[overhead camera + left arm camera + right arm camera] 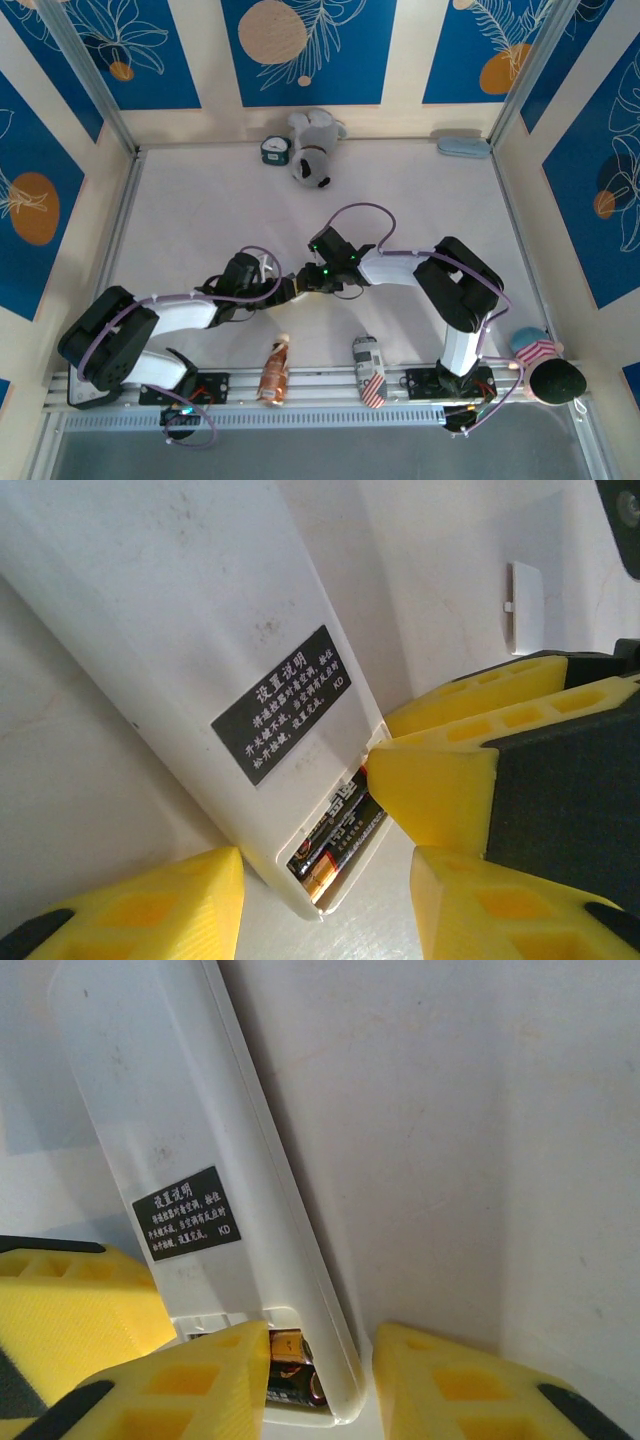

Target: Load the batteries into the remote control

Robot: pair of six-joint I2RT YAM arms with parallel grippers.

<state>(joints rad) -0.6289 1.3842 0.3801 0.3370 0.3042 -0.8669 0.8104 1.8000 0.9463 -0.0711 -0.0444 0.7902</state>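
The white remote control (180, 630) (160, 1110) lies face down on the table, black label up, with its end compartment uncovered. Both batteries (335, 840) (295, 1355) lie inside it, dark with coppery ends. My left gripper (328, 858) (288, 288) stands part open astride the remote's end corner. One finger rests against the long side, and bare table shows by the other. My right gripper (320, 1340) (312, 278) is open across the remote's side wall. One of its fingers (440, 790) presses on the batteries, and the other stays outside.
The small white cover piece (525, 605) lies on the table beyond the remote. At the back stand a plush dog (312, 150), a small clock (274, 150) and a pale blue case (463, 147). A bottle (274, 372) and a can (369, 372) lie near the front rail.
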